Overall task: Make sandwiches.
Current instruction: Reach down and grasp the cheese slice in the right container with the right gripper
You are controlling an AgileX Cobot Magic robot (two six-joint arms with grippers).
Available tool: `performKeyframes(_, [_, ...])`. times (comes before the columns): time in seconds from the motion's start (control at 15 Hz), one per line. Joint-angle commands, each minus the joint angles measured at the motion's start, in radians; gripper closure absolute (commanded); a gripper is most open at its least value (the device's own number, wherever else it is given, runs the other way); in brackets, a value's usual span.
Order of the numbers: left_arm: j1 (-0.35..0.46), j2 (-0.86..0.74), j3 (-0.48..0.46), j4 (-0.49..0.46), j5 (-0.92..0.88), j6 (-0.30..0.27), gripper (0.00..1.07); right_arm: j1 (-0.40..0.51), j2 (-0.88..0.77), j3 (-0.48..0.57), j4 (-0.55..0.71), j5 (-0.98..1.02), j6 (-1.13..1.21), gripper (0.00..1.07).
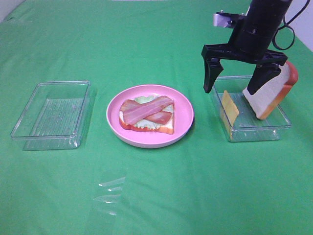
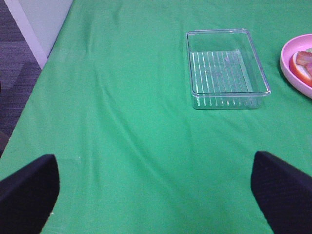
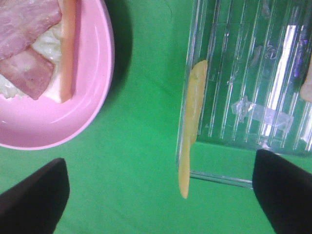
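A half-built toy sandwich (image 1: 146, 117), a white bread slice (image 1: 165, 127) under pale lettuce (image 1: 143, 99) and crossed bacon strips (image 1: 146, 110), is set on a round pink plate (image 1: 183, 125) at the middle of the green-covered counter (image 1: 156, 196). Toward the right edge, a yellow cheese slice (image 1: 229, 108) and an orange-crusted bread slice (image 1: 274, 100) are leaned inside a clear plastic tray (image 1: 254, 134). The right tool (image 1: 231, 91) is held above it, released, nothing grasped. The left tool (image 2: 156, 195) is likewise spread, nothing grasped.

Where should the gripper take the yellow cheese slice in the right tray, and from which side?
Probably its upper edge, from above: the cheese slice stands on edge, leaning on the tray wall nearest the plate, and its top rises clear of the rim, so jaws can straddle it.
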Motion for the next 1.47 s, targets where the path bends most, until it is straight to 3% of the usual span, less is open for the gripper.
performKeyframes(0.07, [-0.002,-0.02,0.002,-0.005,-0.004,-0.005,0.07,-0.003,0.038,-0.001,-0.002,-0.016,0.009,0.09])
performKeyframes(0.4, [-0.002,-0.02,0.002,-0.005,-0.004,-0.005,0.07,-0.003,0.104,-0.001,-0.004,-0.04,0.008,0.11])
performKeyframes(0.67, [-0.002,-0.02,0.002,-0.005,-0.004,-0.005,0.07,-0.003,0.123,-0.001,-0.003,-0.038,0.007,0.22])
performKeyframes(0.93, [-0.002,-0.02,0.002,-0.005,-0.004,-0.005,0.07,-0.003,0.123,-0.001,-0.004,-0.038,0.007,0.54])
performKeyframes(1.33, [-0.002,-0.02,0.002,-0.005,-0.004,-0.005,0.07,-0.003,0.123,-0.001,-0.004,-0.036,0.007,0.54])
performKeyframes(1.47, [-0.002,-0.02,0.002,-0.005,-0.004,-0.005,0.07,-0.003,0.123,-0.001,-0.004,-0.036,0.007,0.6])
